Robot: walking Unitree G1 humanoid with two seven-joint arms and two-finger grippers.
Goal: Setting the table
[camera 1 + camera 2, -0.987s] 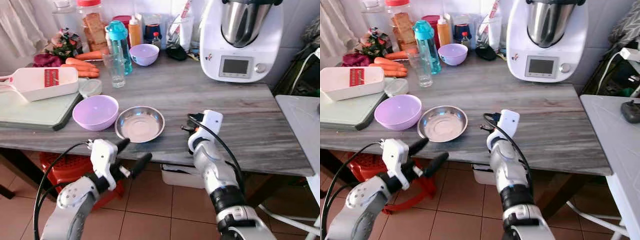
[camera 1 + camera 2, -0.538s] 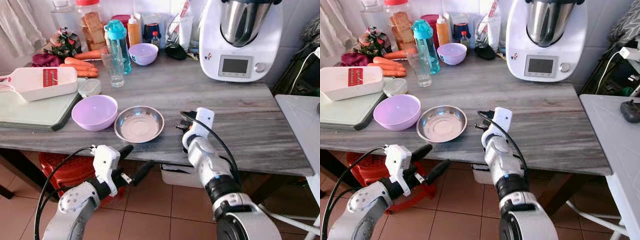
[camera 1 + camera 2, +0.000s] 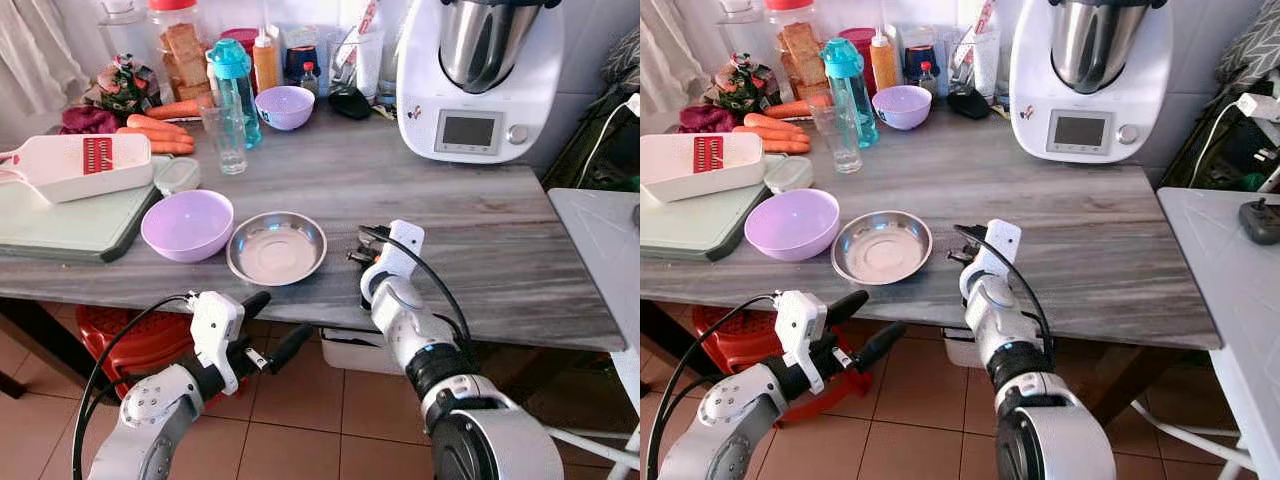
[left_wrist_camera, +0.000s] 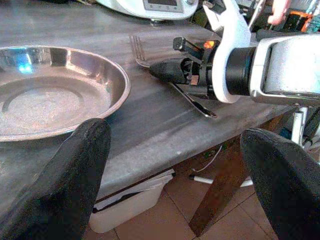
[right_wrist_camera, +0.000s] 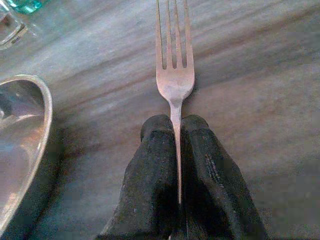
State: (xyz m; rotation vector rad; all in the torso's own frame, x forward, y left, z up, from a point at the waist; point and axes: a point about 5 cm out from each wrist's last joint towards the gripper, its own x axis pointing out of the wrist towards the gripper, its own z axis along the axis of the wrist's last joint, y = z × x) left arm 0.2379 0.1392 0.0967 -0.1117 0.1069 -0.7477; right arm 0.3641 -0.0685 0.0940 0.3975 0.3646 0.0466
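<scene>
A steel plate (image 3: 277,247) sits near the front edge of the grey wooden table (image 3: 480,250), with a purple bowl (image 3: 187,224) just left of it. My right gripper (image 3: 357,254) is low over the table, right of the plate, shut on the handle of a fork (image 5: 174,75). The fork's tines (image 4: 136,46) point away from me and lie at or just above the tabletop. My left gripper (image 3: 282,317) hangs open and holds nothing, just off the table's front edge in front of the plate. The left of its two black fingers (image 4: 75,185) overlaps the plate (image 4: 50,95) in the left wrist view.
A glass (image 3: 228,140), a teal bottle (image 3: 235,85), a small purple bowl (image 3: 284,106), carrots (image 3: 160,135) and jars stand at the back left. A white grater (image 3: 75,165) lies on a cutting board (image 3: 70,225). A kitchen machine (image 3: 478,80) stands back right. A red stool (image 3: 130,335) is under the table.
My right gripper has shifted a little left toward the plate with the fork in it. The left gripper has shifted slightly in front of the table edge.
</scene>
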